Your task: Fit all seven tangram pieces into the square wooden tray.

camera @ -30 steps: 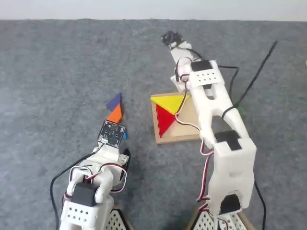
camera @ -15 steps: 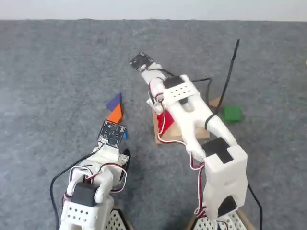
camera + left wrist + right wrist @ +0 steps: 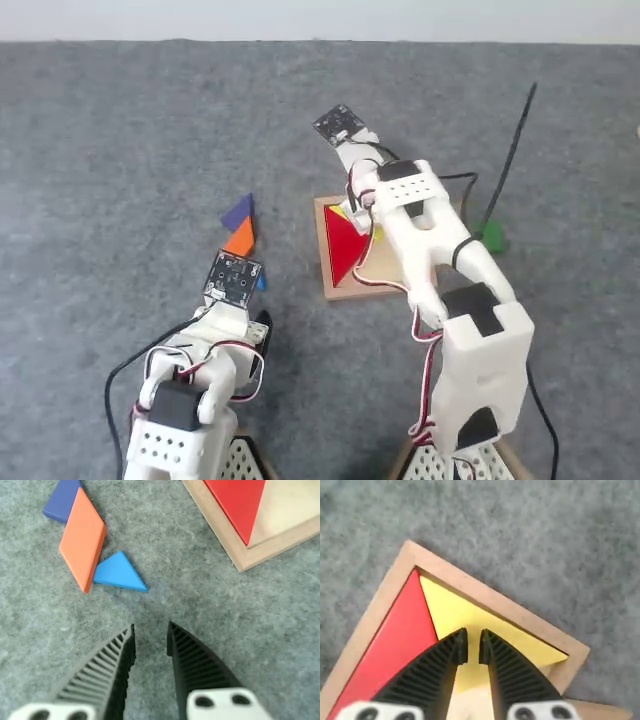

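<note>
So, progress check: it's early days. The tray (image 3: 350,292) has two big triangles seated, the red (image 3: 340,250) one and the yellow (image 3: 450,610) one. They sit edge to edge in one corner of the tray, and the rest of the floor is bare wood as far as I can see past the arm.

The other pieces are loose on the carpet. The orange (image 3: 82,537) slanted piece, a small blue (image 3: 117,572) triangle and a purple (image 3: 62,502) piece are bunched together off the tray's red side, well apart from it. Orange touches both of the others. A green (image 3: 492,238) piece sits just off the opposite side of the tray, by a cable. That makes six I can count, and I can't spot the seventh.

The right claw (image 3: 470,642) hangs right over the yellow triangle inside the tray. Its jaws are only a sliver apart and have nothing between them. The left claw (image 3: 150,630) sits over bare carpet near the blue triangle, off the tray's corner, jaws a bit apart and also empty.

My guess is two done, five to go, and no piece is in a claw right now.
</note>
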